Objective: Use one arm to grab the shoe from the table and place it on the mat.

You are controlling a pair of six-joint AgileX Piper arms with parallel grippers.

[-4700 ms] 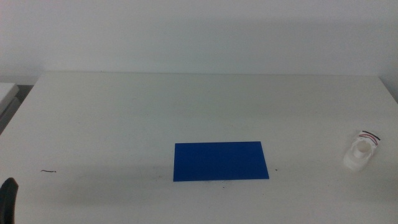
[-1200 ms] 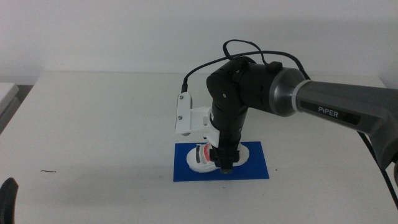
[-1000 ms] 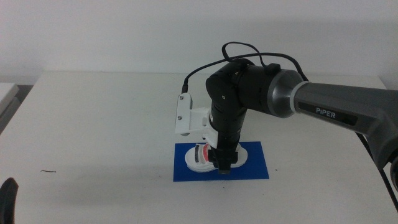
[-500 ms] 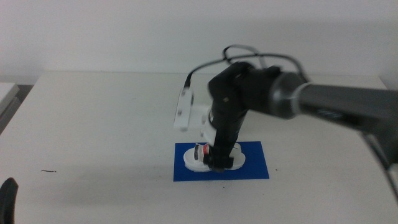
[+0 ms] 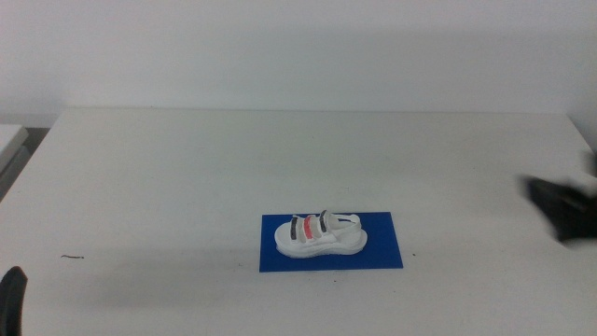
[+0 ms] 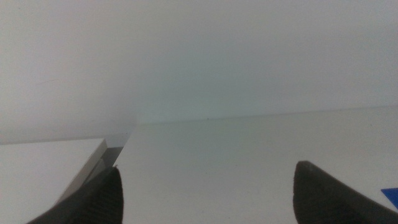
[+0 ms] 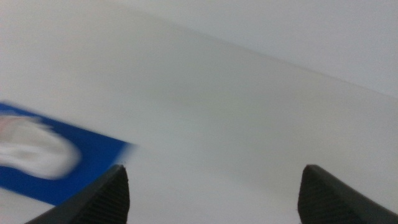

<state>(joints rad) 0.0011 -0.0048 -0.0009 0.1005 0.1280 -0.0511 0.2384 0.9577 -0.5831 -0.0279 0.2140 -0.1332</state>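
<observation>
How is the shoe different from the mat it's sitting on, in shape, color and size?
The shoe is mostly white with dark and red straps, while the mat is plain deep blue. The shoe is raised, with a thick sole and rounded outline; the mat is a thin flat rectangle. The shoe is shorter and narrower than the mat, so blue shows on every side of it. Both lie lengthwise the same way on the white table, and no gripper touches either.

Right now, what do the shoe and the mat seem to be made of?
The shoe: probably moulded foam or plastic, judging by its thick, matte white sole; the dark and red straps could be fabric, too small to tell. The mat: a thin, flat blue sheet without gloss, perhaps rubber, foam or card.
</observation>
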